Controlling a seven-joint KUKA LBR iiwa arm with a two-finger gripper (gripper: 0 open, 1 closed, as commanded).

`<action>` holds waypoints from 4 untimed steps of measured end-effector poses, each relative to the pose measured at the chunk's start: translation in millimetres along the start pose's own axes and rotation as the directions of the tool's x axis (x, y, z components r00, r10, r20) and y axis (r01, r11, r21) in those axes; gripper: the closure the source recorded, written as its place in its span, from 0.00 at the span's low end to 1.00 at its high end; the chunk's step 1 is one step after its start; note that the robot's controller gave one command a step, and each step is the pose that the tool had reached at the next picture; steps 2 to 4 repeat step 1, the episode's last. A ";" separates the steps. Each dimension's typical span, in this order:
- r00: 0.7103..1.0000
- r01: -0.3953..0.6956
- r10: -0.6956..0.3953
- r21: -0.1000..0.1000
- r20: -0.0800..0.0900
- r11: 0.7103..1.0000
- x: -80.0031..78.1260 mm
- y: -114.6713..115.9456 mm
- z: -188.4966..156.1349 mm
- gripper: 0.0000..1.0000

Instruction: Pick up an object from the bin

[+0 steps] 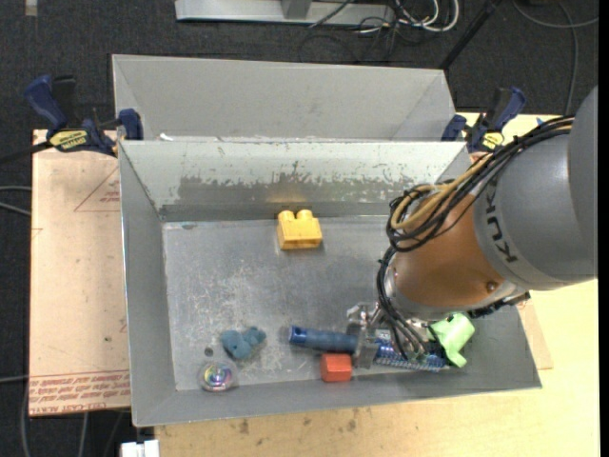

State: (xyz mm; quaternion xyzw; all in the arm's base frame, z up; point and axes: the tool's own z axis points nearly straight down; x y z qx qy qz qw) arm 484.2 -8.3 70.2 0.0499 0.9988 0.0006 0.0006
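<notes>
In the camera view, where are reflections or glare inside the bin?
Camera view: the yellow block is mirrored as a faint yellow smear on the bin's back wall; the scuffed floor shows pale, dull glare patches, no strong highlight.

The bin [143, 255] is dull grey metal, its floor flecked with pale scratches. The red block [336, 367] is plain red. Just above it is a dark blue stick [319, 338], to its right a bright green piece [455, 336], and to its left a dusty teal lump [244, 344] and a shiny silver disc [217, 377]. Well above it is a yellow brick [300, 228].
</notes>
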 end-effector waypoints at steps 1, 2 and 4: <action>1.000 -0.007 0.007 0.001 0.009 1.000 -19.6 -25.7 -154.4 1.00; 1.000 -0.007 0.007 0.001 0.009 1.000 -19.6 -25.7 -154.4 1.00; 1.000 -0.007 0.007 0.001 0.009 1.000 -19.6 -25.7 -154.4 1.00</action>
